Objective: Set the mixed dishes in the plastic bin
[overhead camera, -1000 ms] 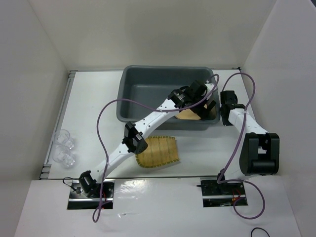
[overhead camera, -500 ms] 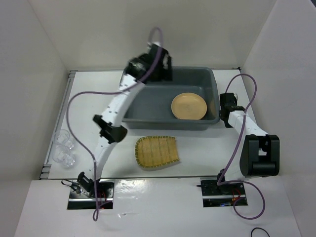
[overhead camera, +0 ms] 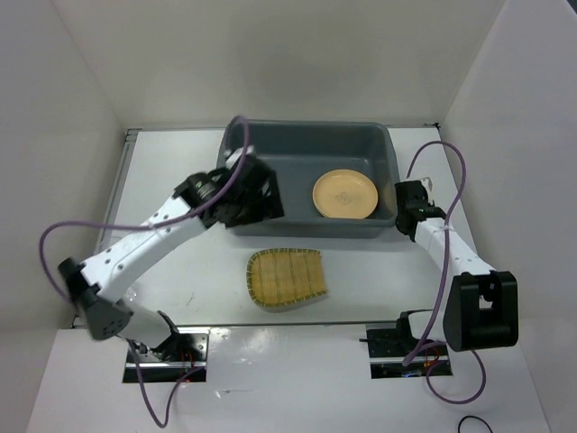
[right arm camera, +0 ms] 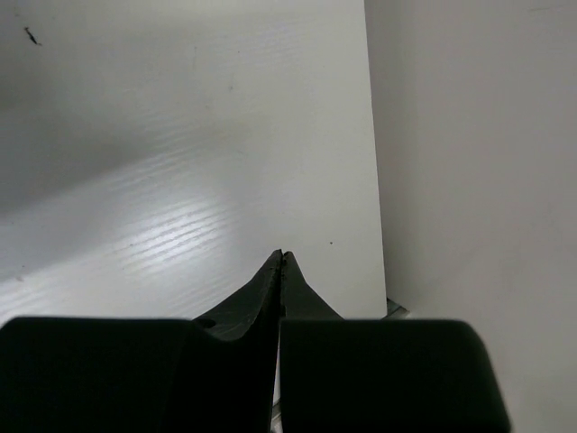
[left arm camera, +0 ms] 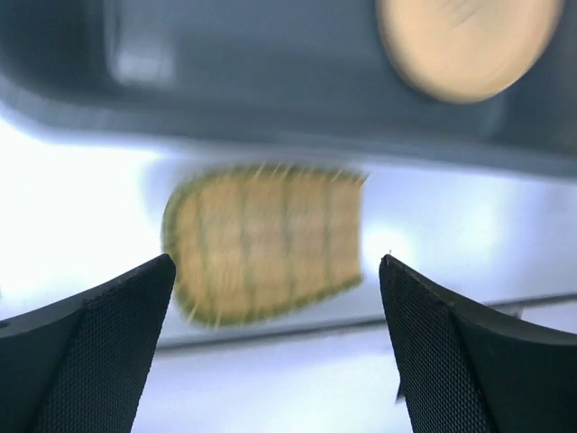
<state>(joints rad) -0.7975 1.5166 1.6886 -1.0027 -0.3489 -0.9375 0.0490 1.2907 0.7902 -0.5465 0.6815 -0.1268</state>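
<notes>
The dark grey plastic bin (overhead camera: 270,158) stands at the back of the table with one round tan plate (overhead camera: 345,194) lying flat inside, near its right end. On the table in front of the bin lies the yellow slatted bamboo tray (overhead camera: 287,278). My left gripper (overhead camera: 259,197) hovers over the bin's near left corner, open and empty. In the blurred left wrist view its fingers (left arm camera: 108,316) frame the tray (left arm camera: 266,244) below, with the bin (left arm camera: 225,81) and plate (left arm camera: 469,41) above. My right gripper (overhead camera: 407,194) is shut on nothing, just outside the bin's right wall.
White walls close in the table on the left, back and right. The left arm stretches low across the left half of the table, its purple cable (overhead camera: 54,244) looping out. The right wrist view shows only bare white table (right arm camera: 180,180) and wall (right arm camera: 469,162).
A second ago the left gripper was at the plate in the bin's right end. It let go, swung to the far left rim, and has come back to the near left corner.
</notes>
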